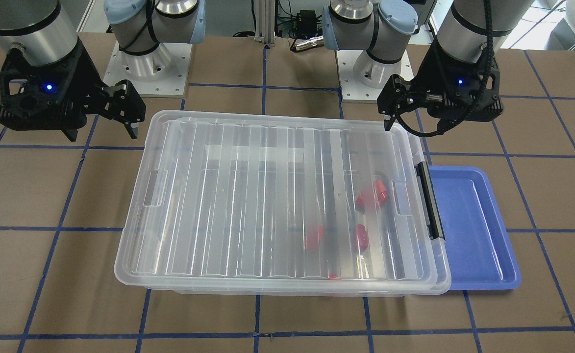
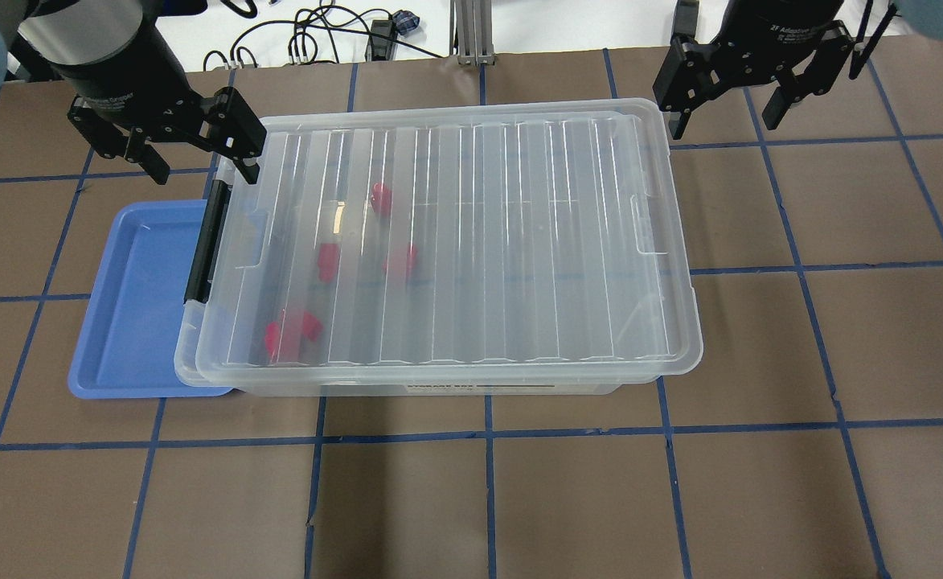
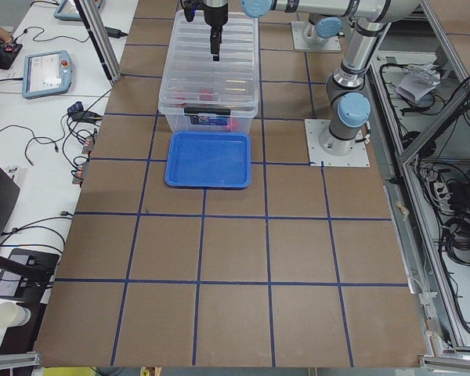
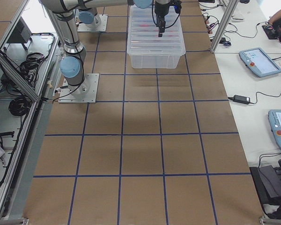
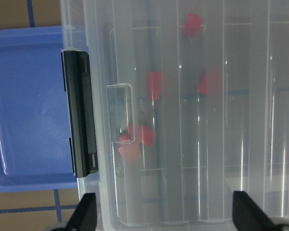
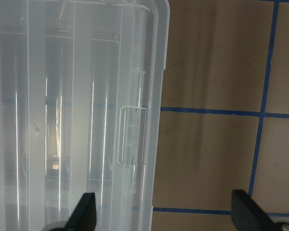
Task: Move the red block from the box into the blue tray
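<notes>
The box [image 2: 519, 241] is a clear bin with its ribbed lid on and a black latch handle [image 2: 204, 245] at its left end. Several red blocks [image 2: 328, 261] lie inside near that end, seen through the lid; they also show in the left wrist view [image 5: 154, 85]. The blue tray [image 2: 137, 305] lies empty on the table, tucked partly under the box's latch end. My left gripper [image 2: 200, 163] is open and empty above the box's far left corner. My right gripper [image 2: 724, 119] is open and empty above the far right corner.
The table is brown with a blue tape grid. The two arm bases [image 1: 147, 63] stand behind the box. Cables [image 2: 318, 40] lie past the table's far edge. An aluminium post [image 2: 471, 32] stands at the back middle.
</notes>
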`<action>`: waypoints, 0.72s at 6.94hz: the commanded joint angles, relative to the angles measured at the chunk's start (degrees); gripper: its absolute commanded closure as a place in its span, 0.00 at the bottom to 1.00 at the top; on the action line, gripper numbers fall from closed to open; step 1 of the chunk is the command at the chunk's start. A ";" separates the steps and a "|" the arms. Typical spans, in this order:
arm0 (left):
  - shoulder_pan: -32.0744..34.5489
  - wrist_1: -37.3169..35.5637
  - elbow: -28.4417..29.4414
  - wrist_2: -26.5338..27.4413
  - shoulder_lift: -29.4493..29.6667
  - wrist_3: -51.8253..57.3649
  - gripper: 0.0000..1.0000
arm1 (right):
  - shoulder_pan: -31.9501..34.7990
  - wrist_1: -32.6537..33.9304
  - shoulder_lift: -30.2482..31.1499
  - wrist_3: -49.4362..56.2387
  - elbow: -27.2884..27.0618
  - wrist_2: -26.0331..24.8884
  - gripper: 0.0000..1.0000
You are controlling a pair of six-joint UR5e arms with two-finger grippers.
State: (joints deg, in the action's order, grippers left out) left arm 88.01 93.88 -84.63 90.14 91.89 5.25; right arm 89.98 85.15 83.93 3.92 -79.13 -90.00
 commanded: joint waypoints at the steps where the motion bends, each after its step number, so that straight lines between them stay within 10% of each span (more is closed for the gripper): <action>1: 0.05 -0.10 -0.35 0.92 0.57 -0.33 0.00 | 0.02 0.01 0.00 0.03 -0.06 0.09 0.00; 5: 0.05 -0.10 0.34 0.21 0.31 -0.42 0.00 | -0.42 -0.86 0.00 -0.49 0.03 -1.58 0.00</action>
State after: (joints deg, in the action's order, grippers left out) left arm 88.07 93.66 -84.73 90.34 92.41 4.67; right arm 89.71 84.86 83.90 3.83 -79.07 -90.93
